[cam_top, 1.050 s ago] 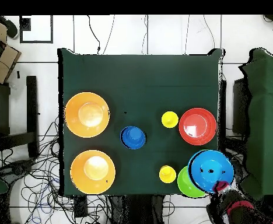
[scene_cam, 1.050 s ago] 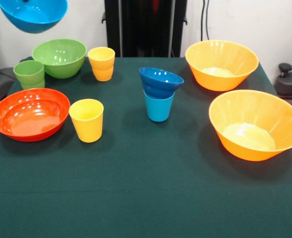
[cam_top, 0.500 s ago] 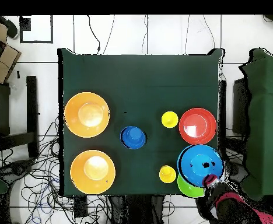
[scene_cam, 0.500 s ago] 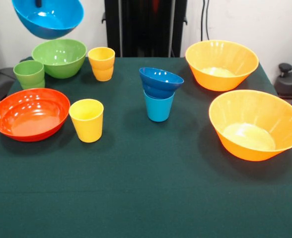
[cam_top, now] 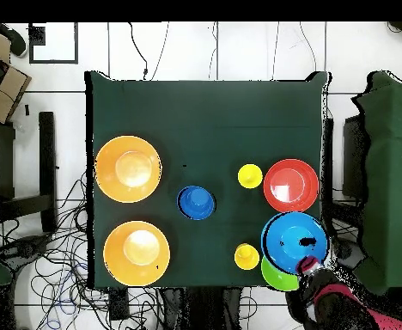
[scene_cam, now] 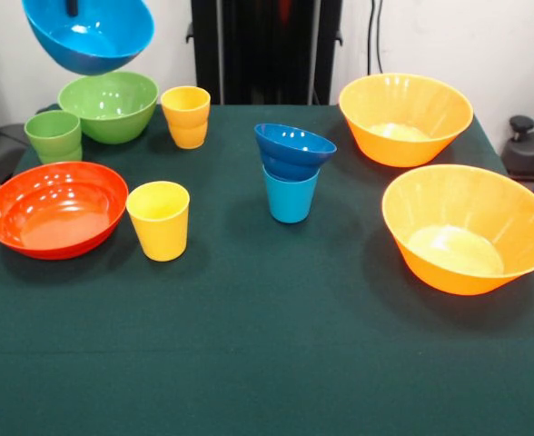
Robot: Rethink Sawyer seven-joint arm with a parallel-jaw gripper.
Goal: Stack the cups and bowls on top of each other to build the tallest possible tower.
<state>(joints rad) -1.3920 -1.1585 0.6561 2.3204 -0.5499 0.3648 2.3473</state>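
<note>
My gripper [scene_cam: 70, 7] is shut on the rim of the medium light blue bowl [scene_cam: 87, 34], holding it in the air above the green bowl [scene_cam: 109, 105] and green cup [scene_cam: 54, 134]. From overhead the gripper [cam_top: 307, 261] grips the near rim of the light blue bowl [cam_top: 294, 240], which covers part of the green bowl [cam_top: 277, 275]. The small dark blue bowl [scene_cam: 294, 150] sits tilted on the light blue cup [scene_cam: 291, 196] at mid table. The red-orange bowl [scene_cam: 56, 209] and a yellow cup [scene_cam: 159, 220] stand at the left, with another yellow cup [scene_cam: 185, 116] behind.
Two large orange bowls [scene_cam: 405, 118] [scene_cam: 468, 228] stand at the right of the front view, on the dark green cloth [scene_cam: 267, 345]. Overhead, cables lie on the floor round the table [cam_top: 204, 112].
The held light blue bowl moved right in the front view, over the green bowl, during the first half second. It has stayed almost still since.
</note>
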